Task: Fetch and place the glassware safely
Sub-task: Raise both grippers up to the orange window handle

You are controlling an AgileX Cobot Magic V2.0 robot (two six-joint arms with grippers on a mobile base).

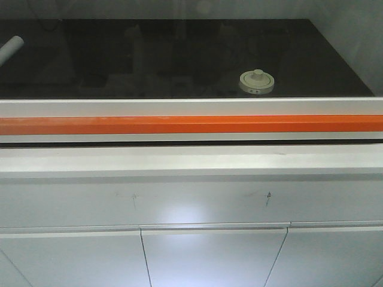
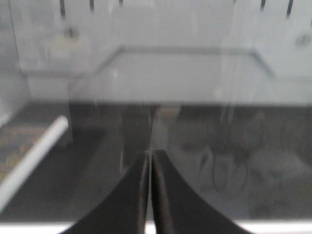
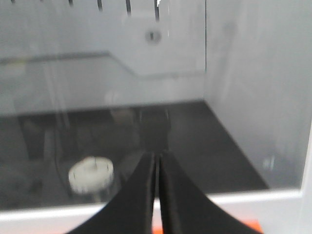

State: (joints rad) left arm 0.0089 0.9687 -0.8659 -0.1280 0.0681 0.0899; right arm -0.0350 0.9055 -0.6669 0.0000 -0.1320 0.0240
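The glassware (image 1: 257, 82) is a squat clear jar with a cream-white knobbed lid, standing on the black worktop (image 1: 149, 60) toward the right, close to its front edge. In the right wrist view the glassware (image 3: 91, 175) lies left of and beyond my right gripper (image 3: 157, 155), whose black fingers are pressed together with nothing between them. My left gripper (image 2: 149, 153) is also shut and empty, pointing over the dark surface; the jar does not show in that view. Neither gripper appears in the front view.
A white and orange rail (image 1: 191, 124) runs along the front edge of the worktop, with white cabinet fronts (image 1: 209, 257) below. A white tube (image 1: 10, 49) lies at the far left, the same white tube (image 2: 34, 156) showing in the left wrist view. A glass wall (image 3: 258, 97) bounds the right side.
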